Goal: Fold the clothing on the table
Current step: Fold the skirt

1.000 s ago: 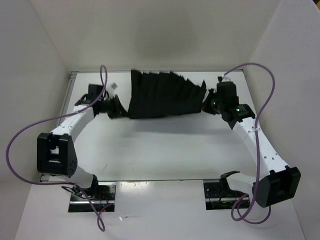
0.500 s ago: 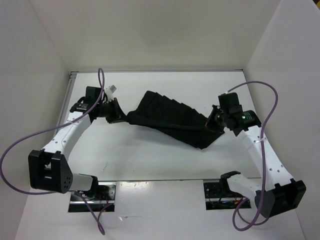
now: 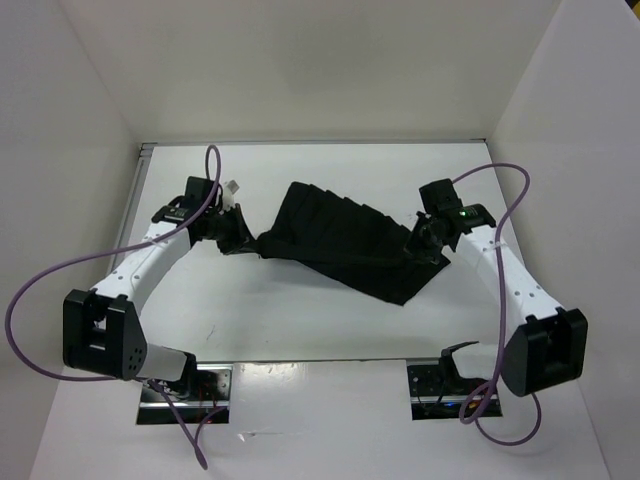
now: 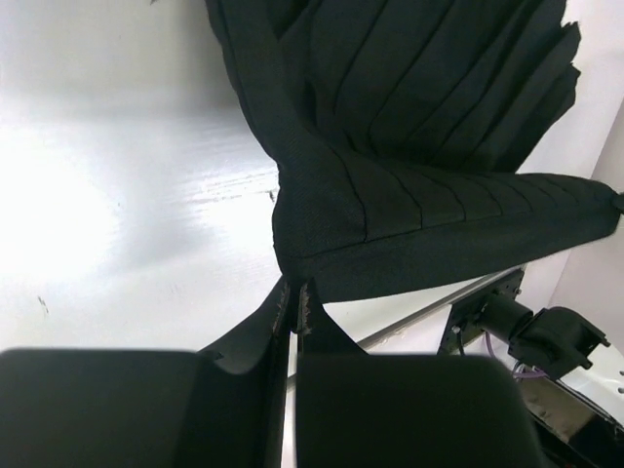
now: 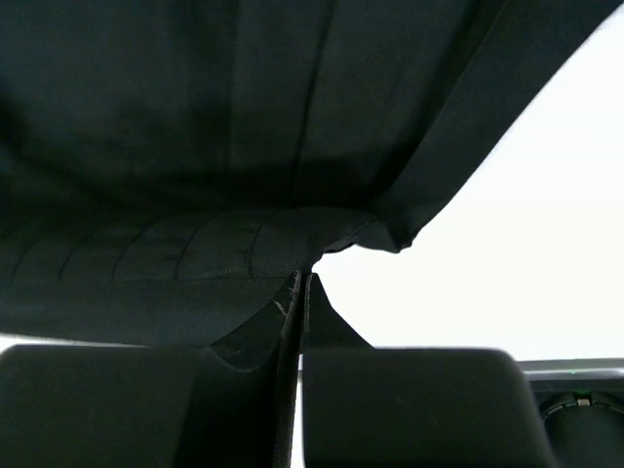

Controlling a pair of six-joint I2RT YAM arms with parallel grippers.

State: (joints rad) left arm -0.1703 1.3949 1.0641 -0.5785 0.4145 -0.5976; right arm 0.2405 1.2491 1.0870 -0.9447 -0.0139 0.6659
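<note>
Clothing (image 3: 340,240): matte black, ribbed with pleat-like ridges, stitched hem doubled over at the left end. Spread slantwise over the middle of the table (image 3: 300,325), lowest corner toward the near right. Left gripper (image 3: 240,241) pinched tight on its left end; right gripper (image 3: 418,246) clenched on its right edge.
</note>
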